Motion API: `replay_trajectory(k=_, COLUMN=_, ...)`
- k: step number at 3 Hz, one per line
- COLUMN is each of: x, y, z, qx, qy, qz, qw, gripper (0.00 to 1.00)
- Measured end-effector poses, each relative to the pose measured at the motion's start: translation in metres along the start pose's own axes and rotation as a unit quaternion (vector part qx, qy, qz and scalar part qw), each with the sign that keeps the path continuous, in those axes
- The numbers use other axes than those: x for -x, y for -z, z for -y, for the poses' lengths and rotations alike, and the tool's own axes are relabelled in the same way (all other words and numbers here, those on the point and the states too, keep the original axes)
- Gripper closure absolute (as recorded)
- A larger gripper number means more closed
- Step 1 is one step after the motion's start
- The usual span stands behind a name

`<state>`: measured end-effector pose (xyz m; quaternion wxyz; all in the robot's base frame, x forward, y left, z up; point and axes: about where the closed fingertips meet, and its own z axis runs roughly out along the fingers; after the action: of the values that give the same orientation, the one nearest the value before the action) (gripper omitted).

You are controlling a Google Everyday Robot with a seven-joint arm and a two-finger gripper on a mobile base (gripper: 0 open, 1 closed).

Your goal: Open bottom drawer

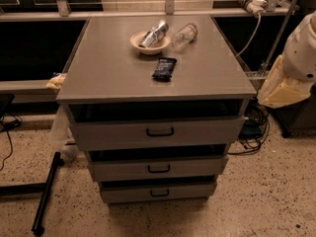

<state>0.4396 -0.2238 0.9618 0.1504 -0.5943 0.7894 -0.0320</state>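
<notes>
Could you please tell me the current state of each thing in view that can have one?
bottom drawer: looks shut, nothing touching it
middle drawer: looks shut
top drawer: looks shut
gripper: beside the cabinet's right side, clear of all drawers
bowl: upright on the cabinet top
can: leaning tilted in the bowl
bottle: lying on its side next to the bowl
black packet: lying flat
</notes>
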Motion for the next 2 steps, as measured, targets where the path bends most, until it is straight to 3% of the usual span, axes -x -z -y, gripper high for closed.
replay_trajectory(k=1, x=-0.008, y=-0.027, z=-0.016, qx=0.008, qy=-0.008, qz=0.010, qw=0.9999, gripper=1.00)
replay_trajectory(k=2, x=-0.005, y=-0.071, z=-0.060, qx=0.018, qy=-0.015, qz=0.058, qw=0.9980, gripper=1.00)
